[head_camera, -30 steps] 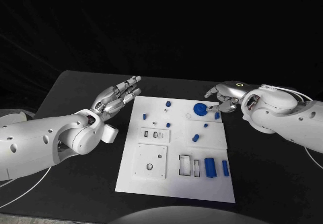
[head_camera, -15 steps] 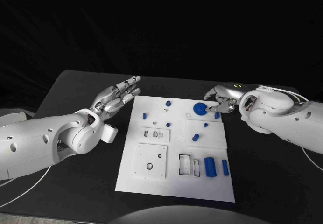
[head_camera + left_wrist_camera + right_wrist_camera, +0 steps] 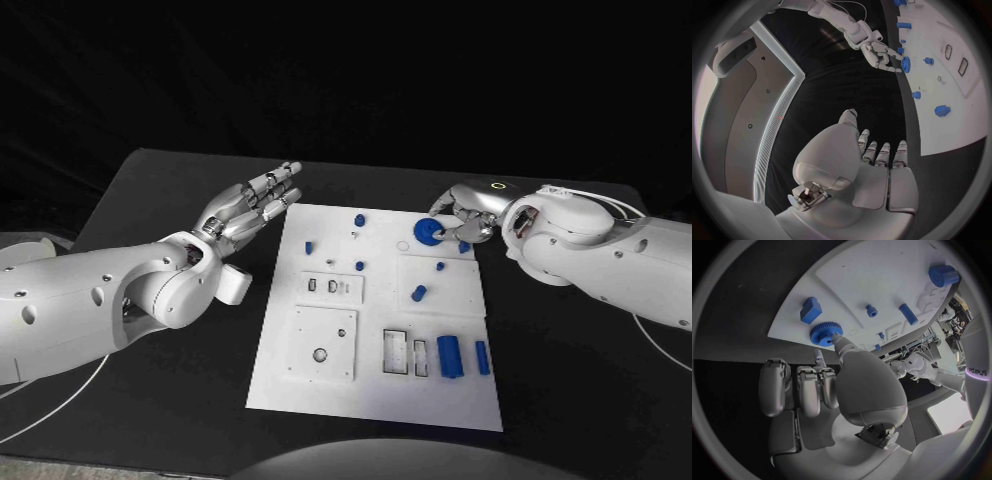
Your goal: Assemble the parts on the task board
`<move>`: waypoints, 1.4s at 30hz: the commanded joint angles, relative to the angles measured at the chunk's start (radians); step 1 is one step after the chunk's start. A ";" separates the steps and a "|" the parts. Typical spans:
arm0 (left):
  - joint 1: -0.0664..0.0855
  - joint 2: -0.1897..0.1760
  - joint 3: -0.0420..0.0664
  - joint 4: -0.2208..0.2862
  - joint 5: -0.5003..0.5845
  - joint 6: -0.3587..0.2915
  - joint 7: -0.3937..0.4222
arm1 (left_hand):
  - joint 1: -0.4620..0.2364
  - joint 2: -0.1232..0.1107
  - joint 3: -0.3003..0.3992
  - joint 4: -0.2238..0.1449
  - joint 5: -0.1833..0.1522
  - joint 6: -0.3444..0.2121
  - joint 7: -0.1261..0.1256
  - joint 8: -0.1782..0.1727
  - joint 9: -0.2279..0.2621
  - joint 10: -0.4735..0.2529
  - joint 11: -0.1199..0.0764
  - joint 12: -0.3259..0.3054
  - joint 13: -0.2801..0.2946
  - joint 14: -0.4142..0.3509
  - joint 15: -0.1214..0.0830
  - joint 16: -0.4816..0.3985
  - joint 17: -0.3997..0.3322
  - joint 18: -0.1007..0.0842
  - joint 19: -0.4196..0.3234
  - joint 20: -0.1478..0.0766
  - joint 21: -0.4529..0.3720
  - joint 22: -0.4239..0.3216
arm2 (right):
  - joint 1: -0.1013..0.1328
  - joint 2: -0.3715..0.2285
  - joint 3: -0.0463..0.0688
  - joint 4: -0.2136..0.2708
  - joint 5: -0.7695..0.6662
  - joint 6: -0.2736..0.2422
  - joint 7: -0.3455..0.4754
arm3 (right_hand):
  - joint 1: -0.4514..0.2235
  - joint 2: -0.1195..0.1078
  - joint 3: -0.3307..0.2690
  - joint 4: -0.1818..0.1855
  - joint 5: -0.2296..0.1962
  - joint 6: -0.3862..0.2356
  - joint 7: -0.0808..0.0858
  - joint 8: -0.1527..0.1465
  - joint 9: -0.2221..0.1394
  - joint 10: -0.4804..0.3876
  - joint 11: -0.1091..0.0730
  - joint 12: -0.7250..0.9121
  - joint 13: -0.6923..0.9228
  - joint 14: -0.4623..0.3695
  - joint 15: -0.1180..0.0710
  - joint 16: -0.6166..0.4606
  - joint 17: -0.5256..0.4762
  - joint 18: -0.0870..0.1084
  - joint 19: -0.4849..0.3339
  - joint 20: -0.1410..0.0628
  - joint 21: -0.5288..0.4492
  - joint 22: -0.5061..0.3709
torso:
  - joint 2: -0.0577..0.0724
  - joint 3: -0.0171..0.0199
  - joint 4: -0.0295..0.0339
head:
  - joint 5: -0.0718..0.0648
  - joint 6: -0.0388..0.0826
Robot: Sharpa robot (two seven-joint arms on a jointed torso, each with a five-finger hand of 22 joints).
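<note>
The white task board (image 3: 372,395) lies mid-table with small blue parts on it. A blue gear (image 3: 428,231) sits near its far right corner. My right hand (image 3: 464,214) is at the gear; in the right wrist view its thumb tip (image 3: 839,343) touches the rim of the gear (image 3: 826,333) while the other fingers (image 3: 798,385) stay curled short of it. Whether the gear is gripped I cannot tell. My left hand (image 3: 254,205) hovers off the board's far left corner, fingers straight and apart, holding nothing. The left wrist view shows that hand (image 3: 876,165) and the gear (image 3: 906,64).
Small blue pegs (image 3: 361,220) (image 3: 307,247) stand at the board's far end, a blue block (image 3: 464,246) beside the gear, an oblong piece (image 3: 418,294) mid-board. Two blue cylinders (image 3: 450,357) (image 3: 483,358) lie near right. Rectangular recesses (image 3: 320,345) (image 3: 395,353) lie near the front. Black table (image 3: 173,400) surrounds it.
My right hand has moved slightly left at the board's far right corner and its fingertips are still at the blue gear. The left hand and the parts have not moved.
</note>
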 commanded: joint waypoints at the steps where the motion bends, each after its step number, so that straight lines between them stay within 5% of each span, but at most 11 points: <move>1: 0.000 0.002 0.000 0.000 0.001 0.025 0.003 | 0.007 -0.001 0.004 0.000 0.007 0.002 0.001 0.005 0.001 -0.002 0.006 -0.002 0.001 0.003 0.008 -0.004 -0.002 0.010 -0.001 0.007 0.004 0.001 | -0.002 0.005 0.000 -0.007 -0.004 -0.003 0.011 | 0.006 -0.004 -0.001 -0.005 -0.007 0.008 0.002 0.005 0.001 0.107 -0.002 0.004 0.263 0.106 -0.009 0.003 0.263 -0.019 0.004 -0.004 0.002 0.087 | 0.000 0.0002 -0.0001 | 0.000 -0.002; 14: -0.001 0.007 0.000 -0.003 0.001 0.036 -0.006 | 0.008 0.000 0.005 -0.001 0.008 0.004 0.002 0.005 0.001 -0.002 0.007 -0.002 0.001 0.003 0.010 -0.004 -0.002 0.010 0.000 0.008 0.004 0.001 | -0.021 0.028 0.000 -0.039 -0.003 0.003 0.024 | 0.018 0.000 0.007 -0.021 0.015 0.073 -0.005 0.046 0.035 0.107 -0.007 0.004 0.263 0.097 -0.012 -0.009 0.244 -0.016 -0.004 -0.008 -0.010 0.082 | 0.000 0.0006 0.0000 | 0.001 -0.006; 20: -0.001 0.007 0.000 -0.005 0.001 0.039 -0.010 | 0.009 0.000 0.006 -0.001 0.009 0.004 0.003 0.006 0.001 -0.002 0.008 -0.002 0.001 0.003 0.011 -0.004 -0.002 0.010 0.000 0.009 0.004 0.001 | -0.031 0.035 0.000 -0.046 -0.002 -0.002 0.034 | 0.038 0.005 0.011 -0.047 0.036 0.134 -0.017 0.109 0.085 0.107 -0.017 0.004 0.263 0.094 -0.020 -0.013 0.239 -0.015 -0.005 -0.016 -0.015 0.083 | -0.001 0.0005 0.0004 | 0.001 -0.007; 30: -0.002 0.009 0.000 -0.009 0.006 0.043 -0.017 | 0.012 0.001 0.008 -0.004 0.012 0.004 0.005 0.006 0.001 -0.002 0.010 -0.002 0.001 0.003 0.013 -0.004 -0.002 0.010 0.001 0.011 0.004 0.001 | -0.036 0.038 0.000 -0.051 -0.002 -0.017 0.046 | 0.041 0.009 0.005 -0.063 0.072 0.137 -0.023 0.178 0.160 0.107 -0.023 0.004 0.263 0.093 -0.026 -0.017 0.234 -0.015 -0.005 -0.022 -0.019 0.086 | -0.001 -0.0003 -0.0012 | 0.002 -0.005; 33: -0.002 0.008 0.000 -0.009 0.006 0.043 -0.017 | 0.012 0.001 0.008 -0.004 0.012 0.004 0.005 0.006 0.001 -0.002 0.010 -0.002 0.001 0.003 0.013 -0.004 -0.002 0.010 0.001 0.011 0.004 0.001 | -0.036 0.038 0.000 -0.051 0.000 -0.034 0.056 | 0.028 0.008 0.004 -0.059 0.135 0.128 -0.027 0.207 0.196 0.107 -0.025 0.004 0.263 0.094 -0.028 -0.015 0.237 -0.016 -0.001 -0.025 -0.018 0.091 | 0.000 -0.0001 -0.0019 | 0.003 -0.003; 36: -0.002 0.008 0.000 -0.009 0.007 0.044 -0.018 | 0.012 0.001 0.009 -0.005 0.014 0.003 0.005 0.006 0.001 -0.001 0.011 -0.002 0.001 0.003 0.013 -0.004 -0.002 0.010 0.001 0.012 0.005 0.001 | -0.036 0.035 0.000 -0.046 0.008 -0.055 0.069 | 0.010 -0.004 0.016 -0.049 0.293 0.125 -0.029 0.227 0.225 0.107 -0.027 0.004 0.263 0.097 -0.031 -0.010 0.244 -0.018 0.006 -0.028 -0.012 0.099 | 0.000 -0.0001 0.0001 | 0.004 0.000; 38: -0.002 0.008 0.000 -0.009 0.007 0.044 -0.018 | 0.012 0.001 0.009 -0.005 0.014 0.003 0.005 0.006 0.001 -0.001 0.011 -0.002 0.001 0.003 0.013 -0.004 -0.002 0.010 0.001 0.012 0.005 0.001 | -0.035 0.032 0.000 -0.039 0.022 -0.066 0.077 | -0.004 -0.012 0.027 -0.040 0.356 0.122 -0.030 0.235 0.239 0.107 -0.029 0.004 0.263 0.100 -0.033 -0.006 0.250 -0.020 0.011 -0.028 -0.008 0.105 | 0.000 0.0000 0.0017 | 0.003 0.001; 42: -0.002 0.007 0.000 -0.009 0.007 0.046 -0.020 | 0.012 0.001 0.009 -0.005 0.014 0.003 0.005 0.006 0.001 -0.001 0.011 -0.002 0.001 0.003 0.013 -0.004 -0.002 0.010 0.001 0.012 0.005 0.001 | -0.029 0.028 0.000 -0.023 0.053 -0.072 0.082 | -0.028 -0.024 0.042 -0.024 0.412 0.116 -0.028 0.242 0.256 0.107 -0.030 0.004 0.263 0.105 -0.033 0.001 0.260 -0.022 0.019 -0.028 -0.001 0.114 | 0.000 0.0001 -0.0001 | 0.005 0.001</move>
